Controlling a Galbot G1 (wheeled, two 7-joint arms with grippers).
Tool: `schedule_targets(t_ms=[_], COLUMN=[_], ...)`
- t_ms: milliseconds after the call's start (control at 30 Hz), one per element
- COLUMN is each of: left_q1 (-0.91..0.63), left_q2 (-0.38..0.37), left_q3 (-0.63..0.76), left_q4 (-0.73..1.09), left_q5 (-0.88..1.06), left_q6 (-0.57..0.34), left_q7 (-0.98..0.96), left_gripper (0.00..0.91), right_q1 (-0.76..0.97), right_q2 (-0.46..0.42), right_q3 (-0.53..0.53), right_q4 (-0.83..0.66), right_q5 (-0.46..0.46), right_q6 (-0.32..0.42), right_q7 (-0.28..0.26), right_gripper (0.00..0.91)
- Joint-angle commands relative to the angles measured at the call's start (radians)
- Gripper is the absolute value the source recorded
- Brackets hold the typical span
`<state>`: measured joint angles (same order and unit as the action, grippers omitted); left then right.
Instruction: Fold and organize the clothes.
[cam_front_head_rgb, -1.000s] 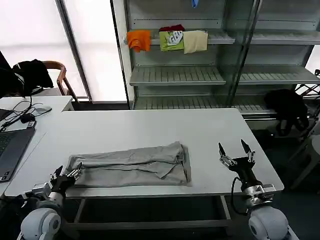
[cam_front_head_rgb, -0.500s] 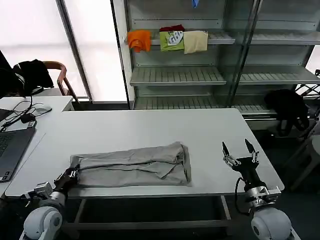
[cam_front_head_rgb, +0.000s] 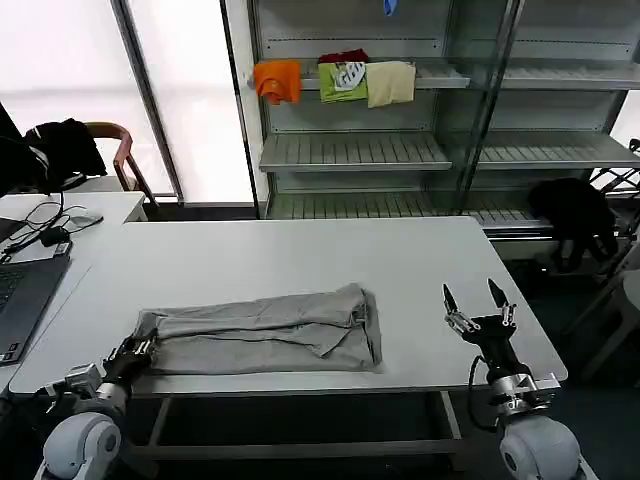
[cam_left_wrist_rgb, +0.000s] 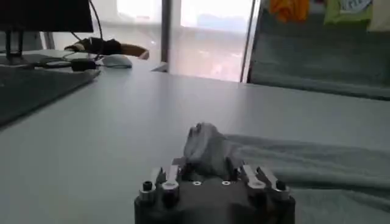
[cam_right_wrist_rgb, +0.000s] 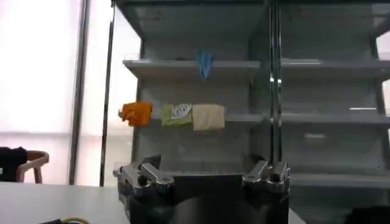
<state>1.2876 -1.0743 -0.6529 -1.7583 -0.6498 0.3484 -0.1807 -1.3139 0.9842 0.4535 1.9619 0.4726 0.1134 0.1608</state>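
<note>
A light grey shirt (cam_front_head_rgb: 265, 330), folded into a long strip, lies across the front half of the white table (cam_front_head_rgb: 300, 255). At the strip's left end, by the table's front left corner, my left gripper (cam_front_head_rgb: 135, 350) is shut on the shirt's end. In the left wrist view that end of the shirt (cam_left_wrist_rgb: 207, 143) is bunched up between the jaws of the left gripper (cam_left_wrist_rgb: 207, 167). My right gripper (cam_front_head_rgb: 478, 305) stands open above the table's front right part, well clear of the shirt. The right gripper (cam_right_wrist_rgb: 206, 176) faces the shelves with nothing between its fingers.
A laptop (cam_front_head_rgb: 20, 300) and cables lie on the side table at the left. Behind the table stands a shelf unit (cam_front_head_rgb: 350, 150) with orange (cam_front_head_rgb: 278, 78), green (cam_front_head_rgb: 343, 80) and beige (cam_front_head_rgb: 392, 82) garments. A black garment (cam_front_head_rgb: 575, 215) hangs at the right.
My left gripper has moved in to the shirt's left end and shut on it. My right gripper has shifted slightly right and stayed open.
</note>
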Motion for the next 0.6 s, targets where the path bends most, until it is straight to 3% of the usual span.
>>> schedule_targets(t_ms=[33, 67, 133, 600], left_q1=[-0.007, -0.006, -0.004, 0.004], left_q2=[-0.004, -0.005, -0.005, -0.001], left_q3=[0.005, 0.006, 0.010, 0.024], left_q4=[0.038, 0.041, 0.041, 0.012], left_q5=[0.030, 0.030, 0.031, 0.031], left_q6=[-0.007, -0.008, -0.008, -0.012], left_q7=[0.005, 0.005, 0.008, 0.022], left_gripper=[0.746, 0.383, 0.010, 0.000], right_q1=[0.000, 0.000, -0.001, 0.012], right_q2=[0.000, 0.000, 0.000, 0.005], right_q3=[0.002, 0.002, 0.002, -0.008], right_q4=[-0.002, -0.002, -0.001, 0.001], right_q5=[0.001, 0.002, 0.005, 0.016], right_q6=[0.003, 0.003, 0.003, -0.009], right_q7=[0.000, 0.000, 0.000, 0.001], right_gripper=[0.907, 0.907, 0.907, 0.907])
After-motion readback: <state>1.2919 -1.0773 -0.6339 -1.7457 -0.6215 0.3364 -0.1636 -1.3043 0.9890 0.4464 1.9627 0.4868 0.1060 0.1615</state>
